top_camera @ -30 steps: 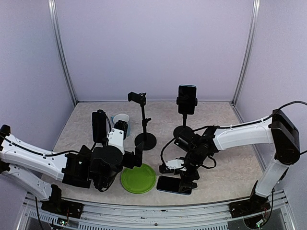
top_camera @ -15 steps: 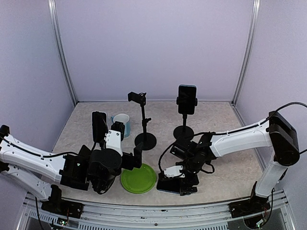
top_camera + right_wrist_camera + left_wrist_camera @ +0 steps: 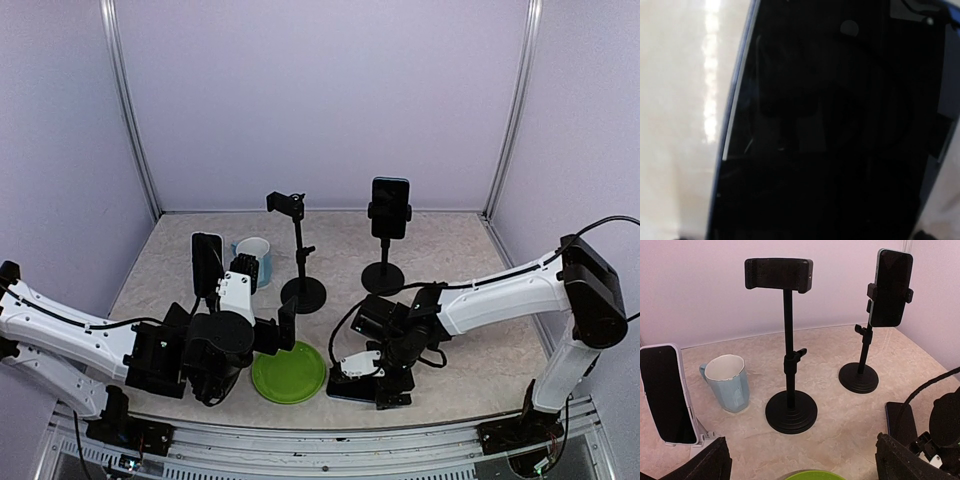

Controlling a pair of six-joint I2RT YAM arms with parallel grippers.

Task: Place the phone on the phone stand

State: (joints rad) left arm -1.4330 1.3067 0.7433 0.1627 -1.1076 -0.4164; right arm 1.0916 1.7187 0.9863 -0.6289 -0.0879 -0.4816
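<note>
A dark phone (image 3: 352, 390) lies flat near the table's front edge, and its screen (image 3: 830, 125) fills the right wrist view. My right gripper (image 3: 376, 377) is down on it, jaws wide, fingers hidden in its own view. The empty phone stand (image 3: 296, 206) (image 3: 778, 274) rises at centre on a round base (image 3: 791, 411). Right of it, a second stand holds a phone (image 3: 389, 208) (image 3: 891, 287). My left gripper (image 3: 801, 462) is open and holds nothing, facing both stands from the left front.
A blue mug (image 3: 253, 252) (image 3: 727, 382) stands back left. Beside it, another phone (image 3: 207, 264) (image 3: 667, 395) leans upright on a white holder. A green plate (image 3: 288, 372) lies between the arms at the front. Purple walls close off the back and both sides.
My right gripper has dropped from just above the flat phone down onto it. The left arm has shifted slightly, uncovering more of the mug.
</note>
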